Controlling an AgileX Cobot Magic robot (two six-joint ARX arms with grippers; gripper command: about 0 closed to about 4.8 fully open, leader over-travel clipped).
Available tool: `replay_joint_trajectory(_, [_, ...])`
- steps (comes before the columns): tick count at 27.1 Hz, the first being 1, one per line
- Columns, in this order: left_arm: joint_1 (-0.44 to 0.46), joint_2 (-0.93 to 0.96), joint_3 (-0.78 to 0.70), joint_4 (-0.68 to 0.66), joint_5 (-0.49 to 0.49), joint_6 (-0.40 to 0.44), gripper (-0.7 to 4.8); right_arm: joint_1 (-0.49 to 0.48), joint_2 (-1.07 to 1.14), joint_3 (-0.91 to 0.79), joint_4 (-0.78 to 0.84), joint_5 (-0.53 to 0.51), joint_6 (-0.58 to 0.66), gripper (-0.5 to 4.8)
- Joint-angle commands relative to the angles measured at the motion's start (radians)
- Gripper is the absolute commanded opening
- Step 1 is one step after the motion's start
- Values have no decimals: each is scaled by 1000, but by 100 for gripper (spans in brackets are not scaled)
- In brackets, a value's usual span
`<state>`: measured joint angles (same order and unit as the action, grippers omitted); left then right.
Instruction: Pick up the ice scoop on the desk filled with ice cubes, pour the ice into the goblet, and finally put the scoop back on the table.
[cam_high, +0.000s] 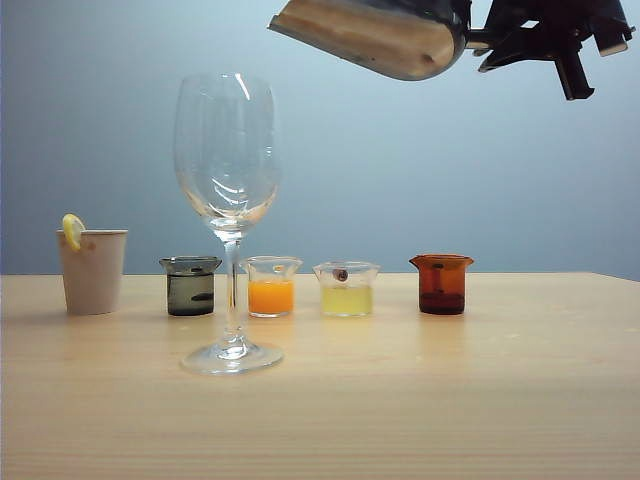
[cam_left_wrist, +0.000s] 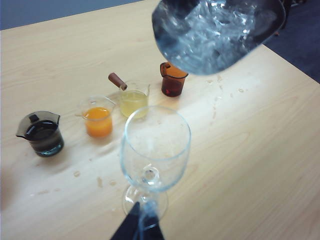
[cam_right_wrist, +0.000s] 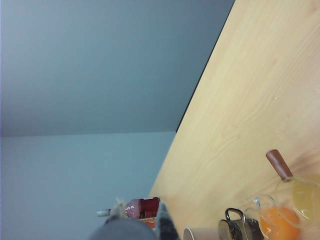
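The shiny silver metal ice scoop (cam_high: 375, 35), full of clear ice cubes (cam_left_wrist: 217, 27), is gripped by the closed right end effector (cam_high: 505, 40) above the tall clear goblet (cam_high: 227, 190), which stands free on the table.

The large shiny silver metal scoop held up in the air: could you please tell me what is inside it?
The silver scoop, held high by the right gripper, holds many clear ice cubes. Its deeper rear is hidden.

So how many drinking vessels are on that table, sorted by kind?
Wine glass: 1, the goblet
Paper cup with lemon slice: 1
Small beakers: 4, namely dark grey, orange juice, yellow liquid, amber
Total: 6
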<state>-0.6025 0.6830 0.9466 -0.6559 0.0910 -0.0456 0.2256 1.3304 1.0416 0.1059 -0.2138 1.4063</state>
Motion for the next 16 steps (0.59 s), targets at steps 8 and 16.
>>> replay_joint_trajectory(8, [0, 21, 13, -17, 45, 2, -6, 63, 79, 86, -29, -10, -55, -6])
replay_joint_trajectory(16, [0, 21, 13, -23, 44, 12, -6, 63, 135, 230, -137, -41, -187, -6])
